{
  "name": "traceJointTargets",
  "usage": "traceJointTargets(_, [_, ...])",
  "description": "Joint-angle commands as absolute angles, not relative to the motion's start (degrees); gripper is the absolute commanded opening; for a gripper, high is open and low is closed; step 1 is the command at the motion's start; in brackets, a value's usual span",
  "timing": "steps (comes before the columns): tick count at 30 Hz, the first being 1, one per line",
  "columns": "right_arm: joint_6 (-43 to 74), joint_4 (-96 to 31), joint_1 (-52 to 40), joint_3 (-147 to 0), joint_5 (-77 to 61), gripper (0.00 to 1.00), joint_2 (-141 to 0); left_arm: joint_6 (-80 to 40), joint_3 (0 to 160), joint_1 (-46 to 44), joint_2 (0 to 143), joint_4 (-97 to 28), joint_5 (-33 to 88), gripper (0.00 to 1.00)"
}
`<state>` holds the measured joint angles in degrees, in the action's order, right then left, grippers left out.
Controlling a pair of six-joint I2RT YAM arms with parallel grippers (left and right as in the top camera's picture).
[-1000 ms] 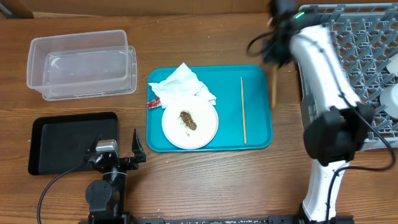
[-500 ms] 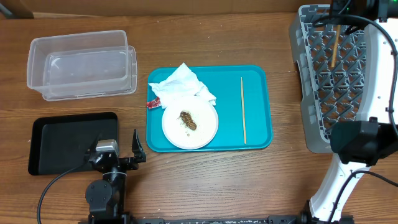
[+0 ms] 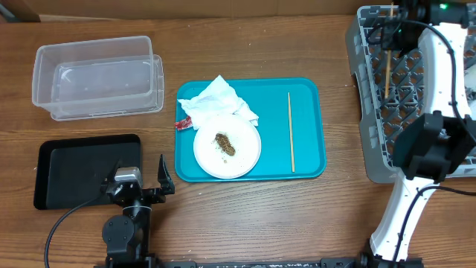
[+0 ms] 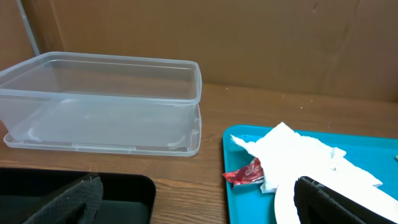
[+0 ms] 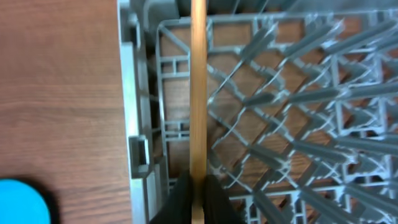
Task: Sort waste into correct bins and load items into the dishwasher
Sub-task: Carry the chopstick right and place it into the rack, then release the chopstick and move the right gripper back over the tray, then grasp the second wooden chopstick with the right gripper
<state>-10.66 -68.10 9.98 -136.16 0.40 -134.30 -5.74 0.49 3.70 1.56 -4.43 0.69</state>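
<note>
My right gripper (image 3: 396,16) is shut on a wooden chopstick (image 3: 387,63) and holds it over the left part of the grey dish rack (image 3: 374,119). The right wrist view shows the fingers (image 5: 214,202) pinching the chopstick (image 5: 198,93) above the rack's grid (image 5: 280,124), just inside its left wall. The second chopstick (image 3: 291,132) lies on the teal tray (image 3: 309,93). On that tray are also the crumpled napkin (image 3: 219,100), the red wrapper (image 3: 184,123) and a white plate (image 3: 242,156) with the brown scrap (image 3: 224,144). My left gripper (image 3: 141,175) is open and empty beside the black tray (image 3: 74,171).
The clear tub (image 3: 97,77) stands at the back left and shows in the left wrist view (image 4: 106,99), with the napkin (image 4: 305,155) and wrapper (image 4: 245,174) to its right. White dishes (image 3: 468,123) sit in the rack at the right edge.
The right arm carried the chopstick from beside the teal tray to over the rack, and it now hangs nearer the rack's left wall. The left arm has not moved.
</note>
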Motion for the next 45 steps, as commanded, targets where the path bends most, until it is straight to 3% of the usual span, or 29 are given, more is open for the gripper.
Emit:
traceJointTargets(1, [-10.6,-68.0,9.3,-136.5,0.3,0.26,-133.8,-4.9,0.3,3.2,1.5,-4.5,0.7,1.00])
traceJointTargets(2, [-9.9,-68.3,9.3,-136.5,0.3,0.29,-133.8,-4.9,0.3,3.2,1.5,-4.5,0.7,1.00])
traceJointTargets(12, [-3.6,-74.2,7.8,-136.6,-0.3,0.29,-129.0,-4.9,0.3,3.2,1.5,-4.5,0.7,1.00])
traceJointTargets(15, [-1.1,-78.2,6.4,-136.6,-6.2,0.33,-124.9,-4.9,0.3,3.2,1.5,-4.5,0.7,1.00])
traceJointTargets(16, [-1.1,-81.1,5.8,-136.6,-10.3,0.40,-123.0,-4.9,0.3,3.2,1.5,-4.5,0.7,1.00])
traceJointTargets(17, [-1.1,-83.6,5.3,-136.6,-14.0,0.54,-121.9,-4.9,0.3,3.2,1.5,-4.5,0.7,1.00])
traceJointTargets(18, [-1.2,-86.6,4.8,-136.6,-18.7,0.80,-120.7,-4.9,0.3,3.2,1.5,-4.5,0.7,1.00])
traceJointTargets(19, [-1.6,-89.1,4.3,-136.6,-22.4,0.95,-119.9,-4.9,0.3,3.2,1.5,-4.5,0.7,1.00])
traceJointTargets(20, [-2.0,-92.1,3.6,-136.6,-26.3,1.00,-119.2,-4.9,0.3,3.2,1.5,-4.5,0.7,1.00])
traceJointTargets(22, [-4.0,-96.8,1.8,-136.6,-29.7,1.00,-119.0,-4.9,0.3,3.2,1.5,-4.5,0.7,1.00])
traceJointTargets(23, [-4.1,-97.1,0.7,-136.2,-29.3,0.94,-119.0,-4.9,0.3,3.2,1.5,-4.5,0.7,1.00])
traceJointTargets(29, [4.4,-94.7,-8.3,-125.7,-15.2,0.85,-119.2,-4.9,0.3,3.2,1.5,-4.5,0.7,1.00])
traceJointTargets(39, [15.4,-74.1,-18.6,-96.6,-6.1,0.75,-119.2,-4.9,0.3,3.2,1.5,-4.5,0.7,1.00])
traceJointTargets(45, [19.9,-62.5,-19.7,-85.6,-3.5,0.55,-119.2,-4.9,0.3,3.2,1.5,-4.5,0.7,1.00])
